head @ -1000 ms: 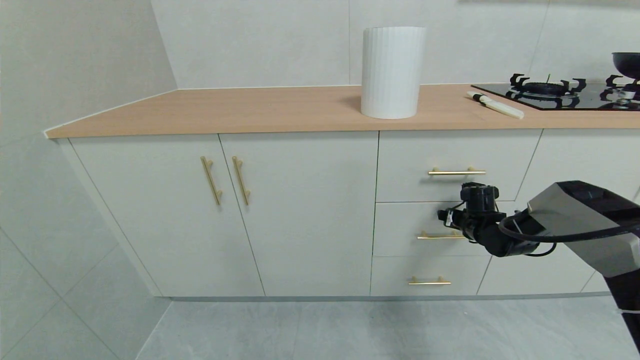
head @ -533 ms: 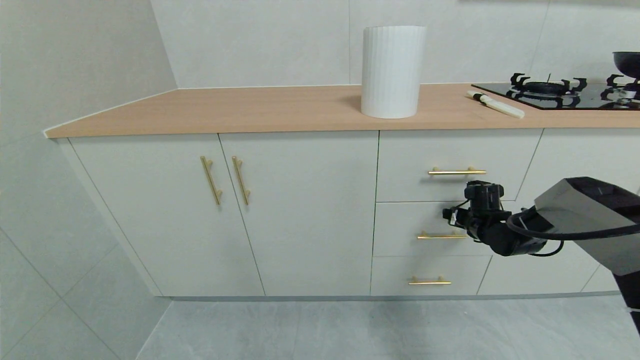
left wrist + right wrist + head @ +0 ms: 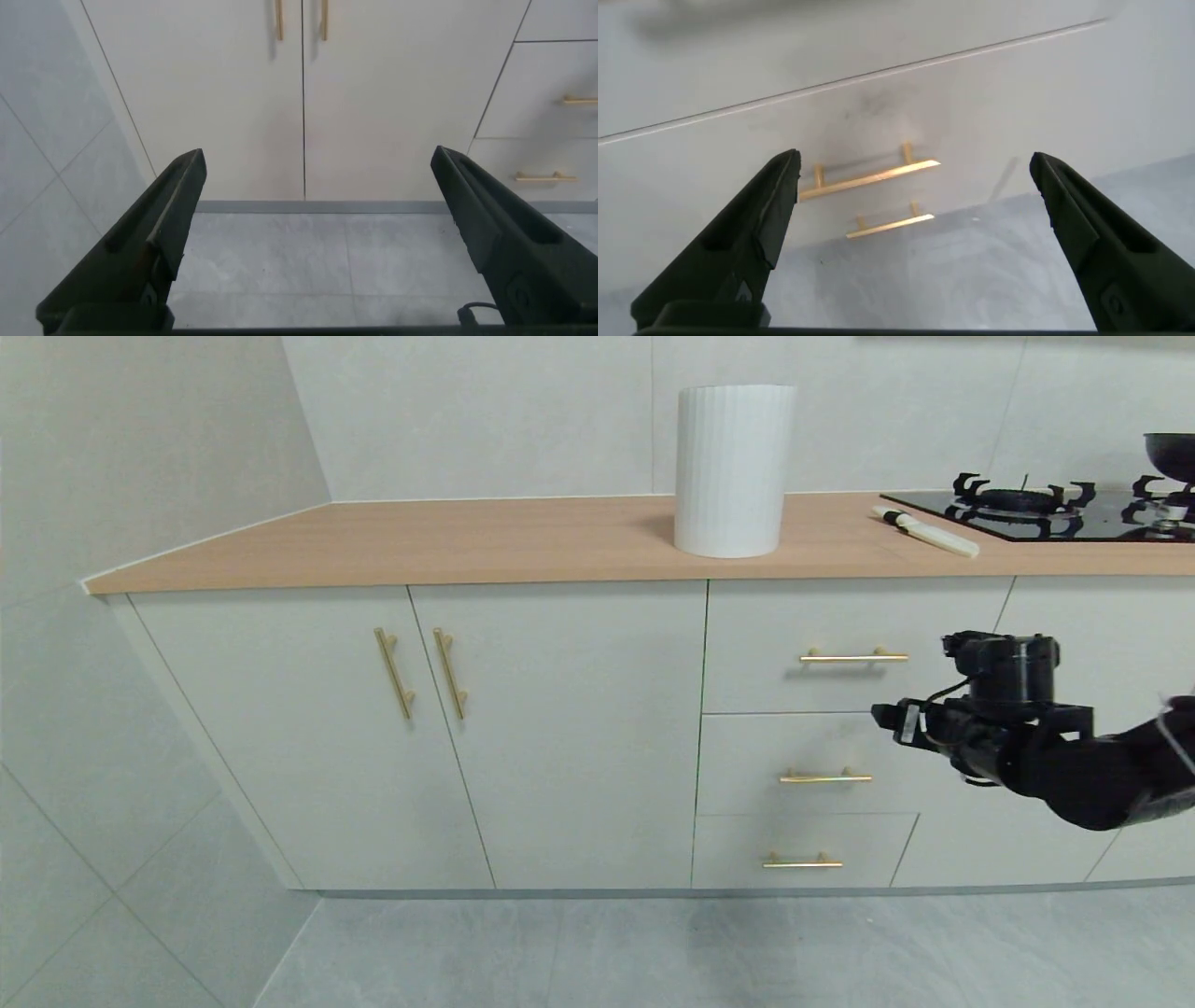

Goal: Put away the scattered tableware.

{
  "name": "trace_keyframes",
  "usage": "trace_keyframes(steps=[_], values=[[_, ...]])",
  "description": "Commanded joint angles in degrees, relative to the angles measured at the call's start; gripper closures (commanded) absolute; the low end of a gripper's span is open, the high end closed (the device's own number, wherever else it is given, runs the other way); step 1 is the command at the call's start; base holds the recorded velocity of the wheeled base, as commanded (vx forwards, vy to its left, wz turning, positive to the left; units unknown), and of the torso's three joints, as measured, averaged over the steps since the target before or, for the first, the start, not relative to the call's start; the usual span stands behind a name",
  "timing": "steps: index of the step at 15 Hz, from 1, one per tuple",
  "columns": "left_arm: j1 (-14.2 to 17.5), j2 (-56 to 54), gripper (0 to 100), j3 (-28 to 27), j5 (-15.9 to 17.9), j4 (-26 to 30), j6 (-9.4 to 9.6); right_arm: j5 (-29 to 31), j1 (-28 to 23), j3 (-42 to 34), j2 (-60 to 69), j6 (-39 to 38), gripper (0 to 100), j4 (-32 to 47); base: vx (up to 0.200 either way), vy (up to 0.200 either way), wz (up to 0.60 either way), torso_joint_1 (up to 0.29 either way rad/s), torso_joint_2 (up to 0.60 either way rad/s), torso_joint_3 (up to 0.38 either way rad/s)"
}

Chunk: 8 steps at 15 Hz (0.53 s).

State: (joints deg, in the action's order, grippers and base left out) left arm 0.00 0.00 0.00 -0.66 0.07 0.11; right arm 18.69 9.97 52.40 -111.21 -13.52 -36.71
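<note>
Lifted rightward from the middle drawer handle (image 3: 825, 777), right gripper (image 3: 889, 716) hangs open, knife (image 3: 924, 531) on counter (image 3: 467, 541) above it.

A tall container (image 3: 733, 471) is standing on the counter (image 3: 420, 546), with a knife (image 3: 924, 532) lying to its right, just beside the hob (image 3: 1055, 515). Below, double doors (image 3: 560, 737) are sitting left of three stacked drawers (image 3: 747, 747), and the right pincer (image 3: 892, 719) is hanging before those drawers.

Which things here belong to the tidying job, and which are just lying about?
Job:
- white utensil on the counter
- drawers
- right gripper, open, before the drawers
- white canister, probably

Lying about:
- stove
- pan
- cupboard doors
</note>
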Motion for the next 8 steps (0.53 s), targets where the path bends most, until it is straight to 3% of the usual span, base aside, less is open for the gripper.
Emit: trace_keyframes(steps=[1, 5, 8], values=[[0.0, 0.1, 0, 0.0, 0.0, 0.0, 0.07, 0.2, 1.9, -14.8, 23.9, 2.7, 0, 1.7, 0.0, 0.0, 0.0, 0.0, 0.0, 0.0], [0.0, 0.1, 0, 0.0, 0.0, 0.0, -0.02, 0.4, 1.8, -23.1, 48.9, 5.6, 0, 12.7, 0.0, 0.0, 0.0, 0.0, 0.0, 0.0], [0.0, 0.1, 0, 0.0, 0.0, 0.0, -0.02, 0.0, 1.6, -23.7, 66.1, 5.7, 0, 29.2, 0.0, 0.0, 0.0, 0.0, 0.0, 0.0]])
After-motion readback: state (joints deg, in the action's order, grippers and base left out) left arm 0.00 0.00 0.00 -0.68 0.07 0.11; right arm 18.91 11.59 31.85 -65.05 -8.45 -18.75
